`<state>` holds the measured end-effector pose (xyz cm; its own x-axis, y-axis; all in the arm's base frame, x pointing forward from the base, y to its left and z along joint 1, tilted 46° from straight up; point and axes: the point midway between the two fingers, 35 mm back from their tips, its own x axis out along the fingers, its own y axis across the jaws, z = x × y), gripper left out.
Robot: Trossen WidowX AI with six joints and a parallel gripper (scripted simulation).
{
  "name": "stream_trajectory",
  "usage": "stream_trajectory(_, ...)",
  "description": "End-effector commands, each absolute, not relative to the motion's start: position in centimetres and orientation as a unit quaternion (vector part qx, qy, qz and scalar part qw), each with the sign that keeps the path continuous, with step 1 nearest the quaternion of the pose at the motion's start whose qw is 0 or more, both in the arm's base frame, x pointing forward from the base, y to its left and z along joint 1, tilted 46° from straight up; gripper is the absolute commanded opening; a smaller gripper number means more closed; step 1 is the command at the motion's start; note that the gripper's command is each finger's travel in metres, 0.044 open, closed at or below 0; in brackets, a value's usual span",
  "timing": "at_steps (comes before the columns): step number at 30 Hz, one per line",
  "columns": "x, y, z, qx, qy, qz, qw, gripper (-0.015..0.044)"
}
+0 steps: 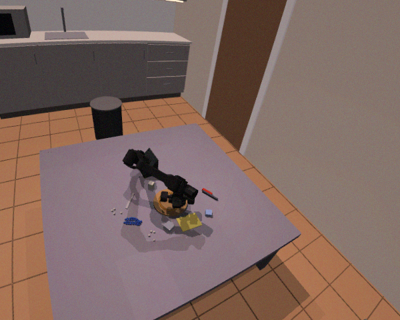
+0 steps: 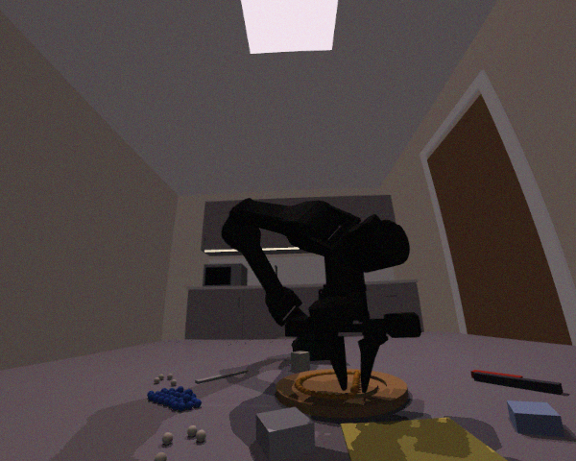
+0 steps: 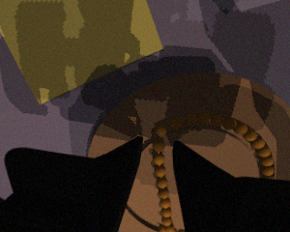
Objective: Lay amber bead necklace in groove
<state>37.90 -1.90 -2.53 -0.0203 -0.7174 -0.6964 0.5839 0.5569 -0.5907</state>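
Note:
The round wooden bead board (image 1: 158,209) (image 2: 303,407) (image 3: 289,115) lies on the table under the arm. The amber bead necklace (image 2: 297,382) (image 3: 251,135) lies on it. In the wrist view, its right part curves along the ring groove, while a nearly straight strand cuts across the board inside the ring. The groove's left arc shows without beads. My gripper (image 2: 353,390) (image 3: 158,144) is open a little, pointing down, low over the board. Its fingertips stand on either side of the straight strand, with a gap on both sides. The fingers hide the necklace's lower right part in the wrist view.
A yellow sheet (image 1: 190,222) (image 2: 417,439) (image 3: 87,39) and a grey block (image 1: 168,225) (image 2: 284,431) lie near the board. A light blue block (image 1: 209,213), a red-and-black pen (image 1: 209,193), blue beads (image 1: 133,221), a pale rod (image 1: 130,201), a beige cube (image 1: 151,185) and several small white beads lie around.

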Motion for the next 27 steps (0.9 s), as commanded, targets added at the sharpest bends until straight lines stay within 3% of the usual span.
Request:
stream_trajectory(1, 37.78, -2.11, -2.74, -0.067, 0.542, -0.465, 0.696, 0.012)
stream_trajectory(6, 37.88, -1.94, -2.57, -0.062, 0.541, -0.467, 0.697, 0.0)
stream_trajectory(27, 37.88, -1.94, -2.57, -0.062, 0.541, -0.467, 0.697, 0.0)
